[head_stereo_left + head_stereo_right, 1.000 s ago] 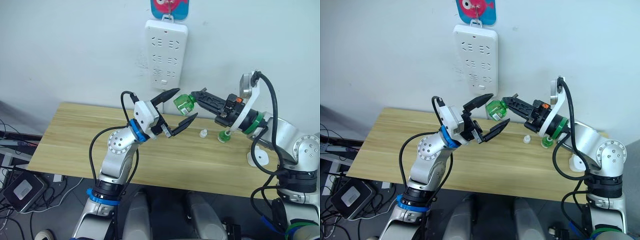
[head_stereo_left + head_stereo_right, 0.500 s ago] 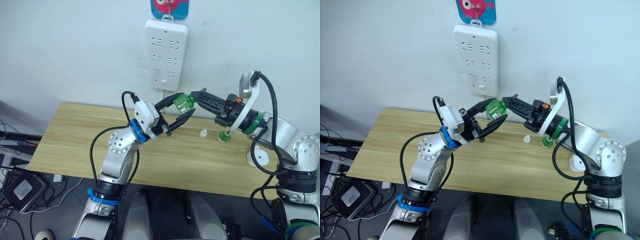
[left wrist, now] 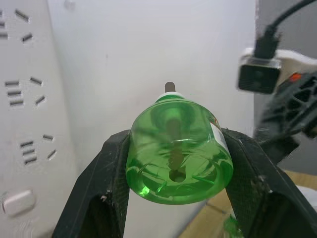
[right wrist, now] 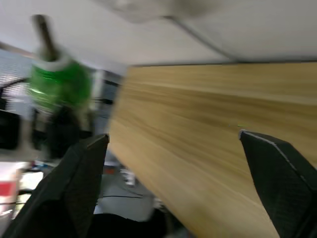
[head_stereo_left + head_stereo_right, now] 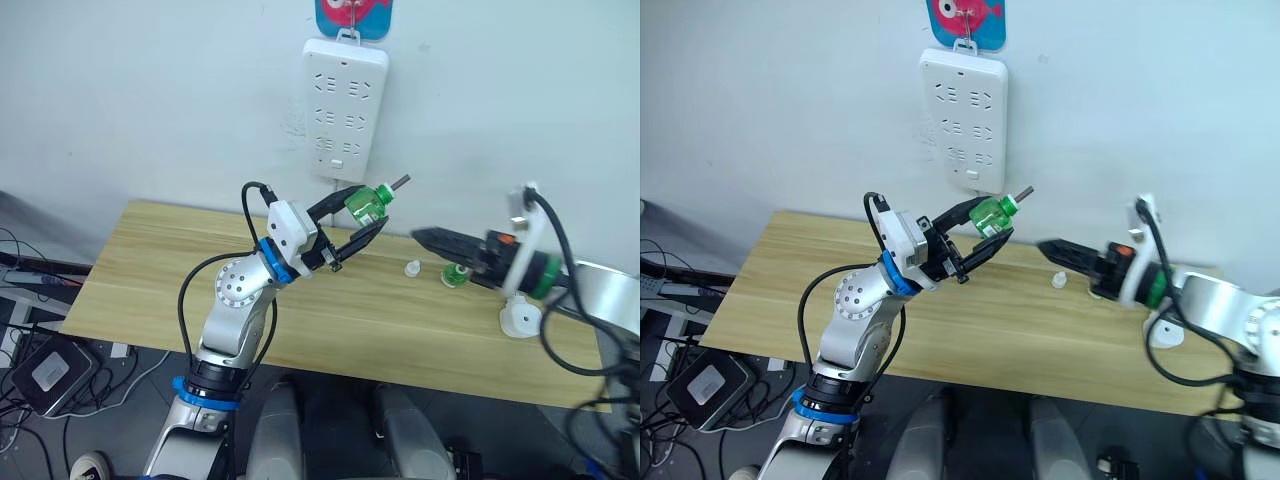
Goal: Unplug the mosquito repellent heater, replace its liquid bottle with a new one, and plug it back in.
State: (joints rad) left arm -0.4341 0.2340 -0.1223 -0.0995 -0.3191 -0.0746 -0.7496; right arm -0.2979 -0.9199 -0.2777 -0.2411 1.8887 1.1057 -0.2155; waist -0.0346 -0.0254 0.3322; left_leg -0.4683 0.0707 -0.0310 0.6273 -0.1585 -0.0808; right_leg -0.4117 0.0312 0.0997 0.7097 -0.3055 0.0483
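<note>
My left gripper point(image 5: 368, 208) is shut on a green liquid bottle point(image 5: 364, 203), held up in the air in front of the wall with its wick pointing right; in the left wrist view the bottle point(image 3: 178, 163) sits squeezed between both fingers. My right gripper point(image 5: 420, 237) stands open to the right of the bottle, apart from it, low over the table; its fingers point(image 4: 84, 173) are spread wide. The white mosquito repellent heater point(image 5: 517, 320) lies on the table at the far right, beside my right arm. A second green bottle point(image 5: 452, 274) stands on the table.
A long white power strip point(image 5: 345, 110) hangs on the wall above the held bottle. A small white cap point(image 5: 410, 268) lies on the wooden table point(image 5: 150, 270) next to the standing bottle. The table's left half is bare wood.
My left gripper closed on the green bottle. My right gripper let go of it, opened and drew back to the right. The camera view shifted slightly.
</note>
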